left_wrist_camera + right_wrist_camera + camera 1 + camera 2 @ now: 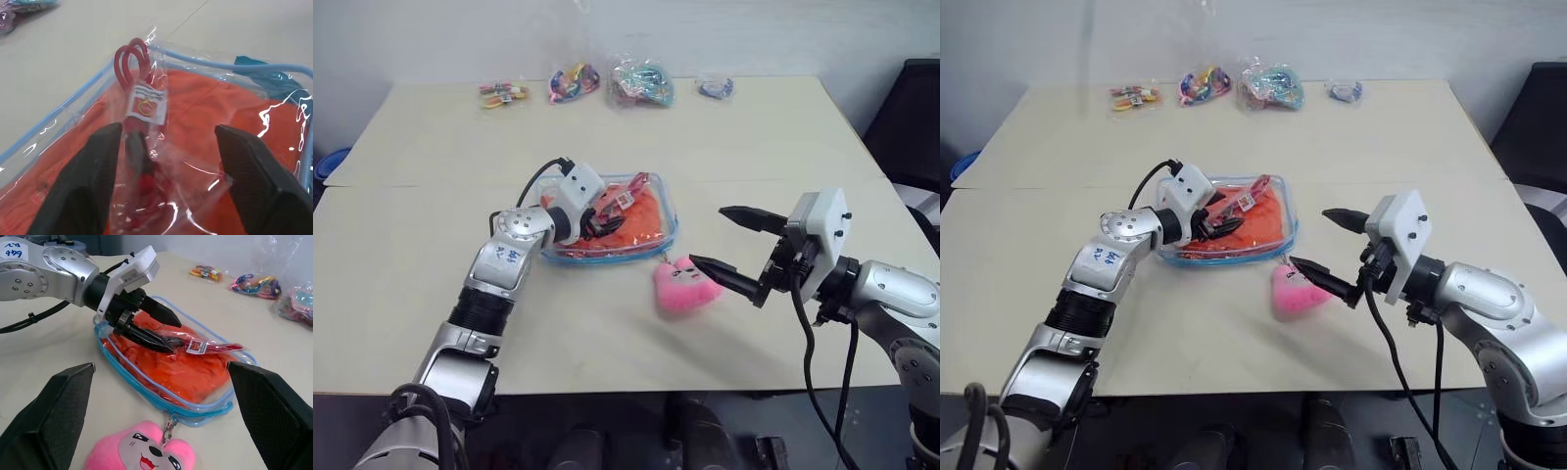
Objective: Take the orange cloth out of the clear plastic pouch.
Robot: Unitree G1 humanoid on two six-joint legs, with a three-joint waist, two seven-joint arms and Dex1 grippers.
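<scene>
Over the clear plastic pouch (651,211) the left pincer (164,330) hangs half apart astride a small red packet, presumably to clear it off the orange cloth (181,367) inside; right pincer (729,245) waits wide apart above the desk (724,137).

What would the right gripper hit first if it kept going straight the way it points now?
Probably the clear plastic pouch holding the orange cloth; the right gripper, jaws wide open, points at it. The pink plush charm sits nearer but lower, so depth is uncertain.
</scene>
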